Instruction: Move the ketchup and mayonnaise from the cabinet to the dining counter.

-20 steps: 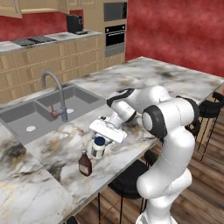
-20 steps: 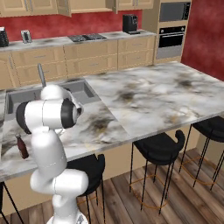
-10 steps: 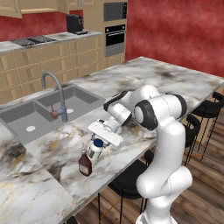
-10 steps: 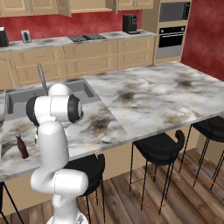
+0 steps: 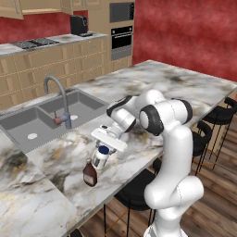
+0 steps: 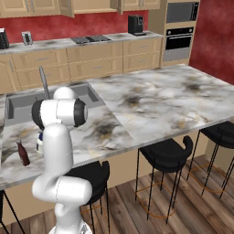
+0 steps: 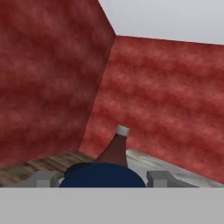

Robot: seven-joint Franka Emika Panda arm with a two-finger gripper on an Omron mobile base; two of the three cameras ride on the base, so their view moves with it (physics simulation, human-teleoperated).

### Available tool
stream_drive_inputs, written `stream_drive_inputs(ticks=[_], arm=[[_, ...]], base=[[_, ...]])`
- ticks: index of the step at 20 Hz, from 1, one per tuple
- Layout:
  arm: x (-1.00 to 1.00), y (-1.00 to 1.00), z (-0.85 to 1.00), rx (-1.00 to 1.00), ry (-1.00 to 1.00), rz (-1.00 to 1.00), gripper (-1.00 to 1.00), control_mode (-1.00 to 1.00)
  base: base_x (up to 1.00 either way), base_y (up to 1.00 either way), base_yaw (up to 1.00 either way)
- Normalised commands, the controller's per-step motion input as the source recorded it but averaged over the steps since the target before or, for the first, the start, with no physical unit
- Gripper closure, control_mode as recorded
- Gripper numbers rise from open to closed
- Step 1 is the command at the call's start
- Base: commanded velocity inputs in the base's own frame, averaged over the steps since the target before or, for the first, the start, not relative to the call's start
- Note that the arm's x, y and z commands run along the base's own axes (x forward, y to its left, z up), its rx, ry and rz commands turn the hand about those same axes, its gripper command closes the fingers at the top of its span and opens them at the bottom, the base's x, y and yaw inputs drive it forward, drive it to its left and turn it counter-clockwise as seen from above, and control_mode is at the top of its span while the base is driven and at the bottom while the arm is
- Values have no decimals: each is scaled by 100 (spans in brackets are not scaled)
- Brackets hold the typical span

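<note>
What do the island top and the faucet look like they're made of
The dining counter looks like polished marble: white-grey with brown and dark veins. The faucet looks like brushed grey metal, judging by its even matte grey colour, though a rendered scene leaves the finish open.

Glossy white rounded arm (image 5: 172, 139) with dark joints.
</note>
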Motion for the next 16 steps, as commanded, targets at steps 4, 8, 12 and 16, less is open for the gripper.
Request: stream_drive_inputs(ticks=[4,8,12,16], arm=[[9,19,-30,0,0,3,100,-100],[4,28,-37,0,0,2,100,-100],[3,24,-41,0,0,0,100,-100],[6,20,-42,0,0,0,100,-100]], base=[[0,0,0],[0,0,0],[0,0,0],[0,0,0]])
